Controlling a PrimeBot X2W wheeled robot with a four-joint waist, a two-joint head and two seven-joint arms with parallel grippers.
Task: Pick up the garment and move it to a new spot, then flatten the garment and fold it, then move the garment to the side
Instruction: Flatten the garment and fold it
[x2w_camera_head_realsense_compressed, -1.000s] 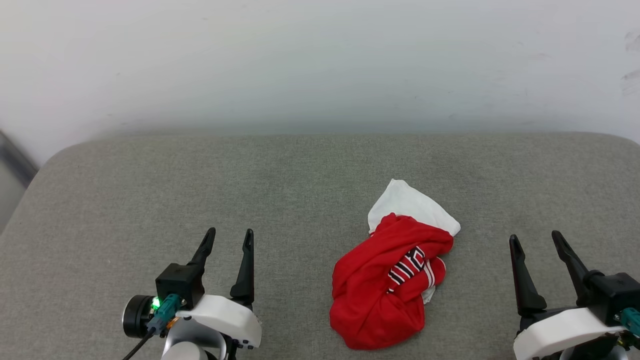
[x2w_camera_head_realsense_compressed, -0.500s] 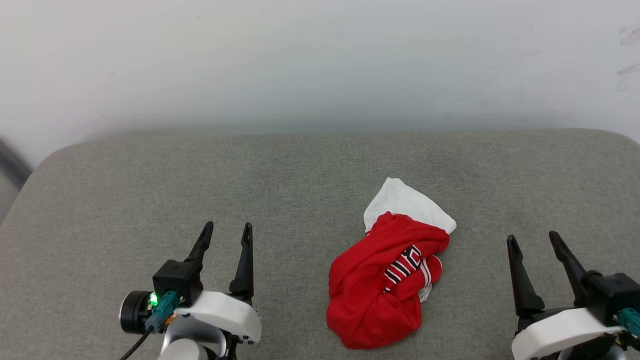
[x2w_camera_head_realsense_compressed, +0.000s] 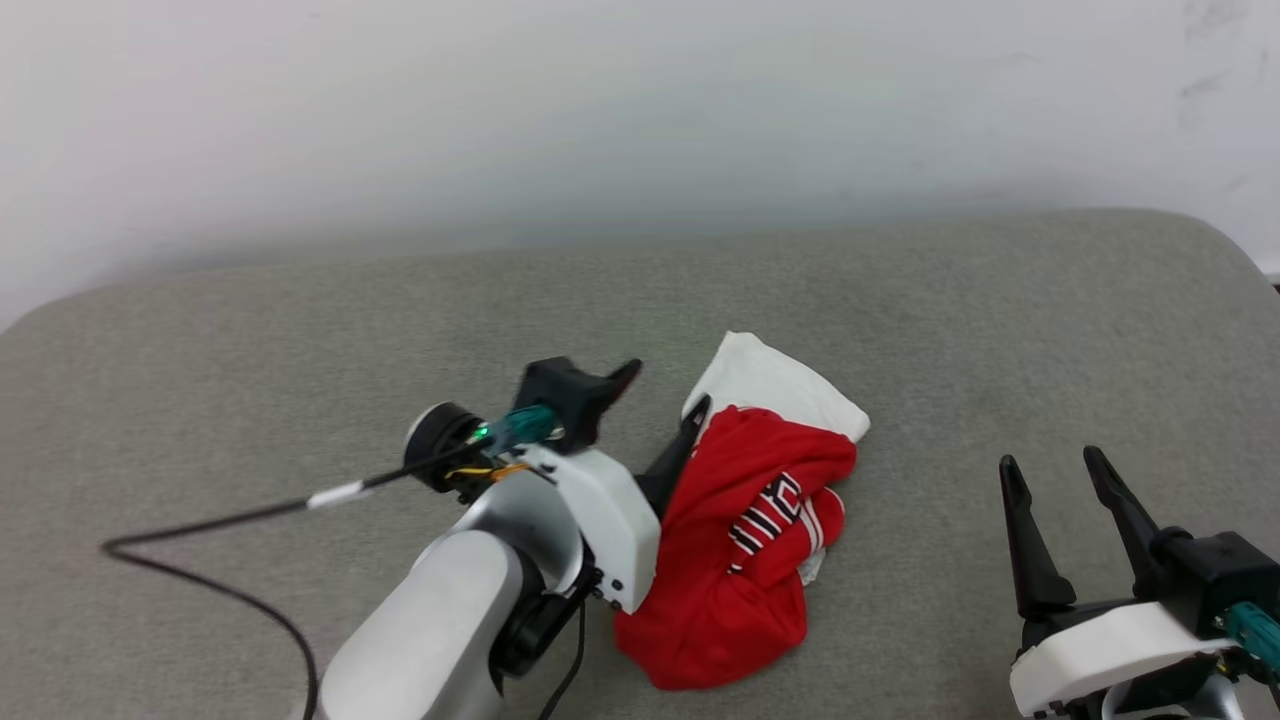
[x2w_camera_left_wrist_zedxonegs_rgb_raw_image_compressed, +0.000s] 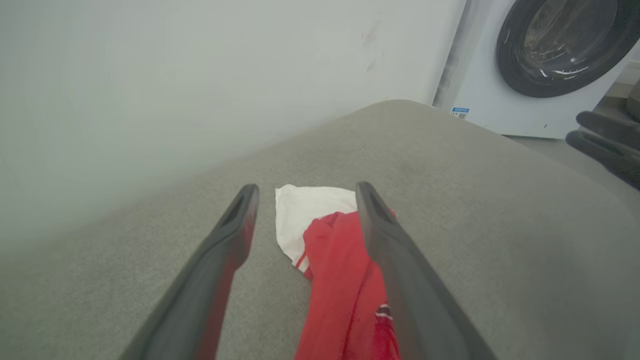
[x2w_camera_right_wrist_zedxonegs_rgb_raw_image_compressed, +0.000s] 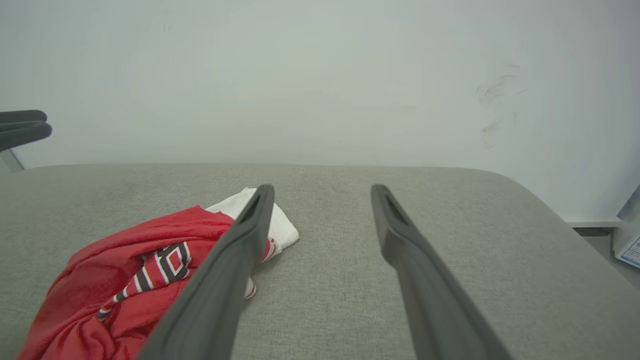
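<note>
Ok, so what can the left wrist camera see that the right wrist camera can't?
Left wrist camera's extra: a washing machine with a dark round door, past the cushion's end.
Right wrist camera's extra: a clear look at the black, white-outlined lettering on the garment.
Both share the red-and-white garment, the grey cushion it lies on, and the pale wall behind. The left gripper is open, pointing at the garment's edge; the right gripper is open beside it.

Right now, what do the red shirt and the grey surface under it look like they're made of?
The garment: soft matte cloth, likely a light knit, since it slumps in loose folds. The grey surface: matte woven upholstery, probably padded, given its fine weave and rounded corners.
</note>
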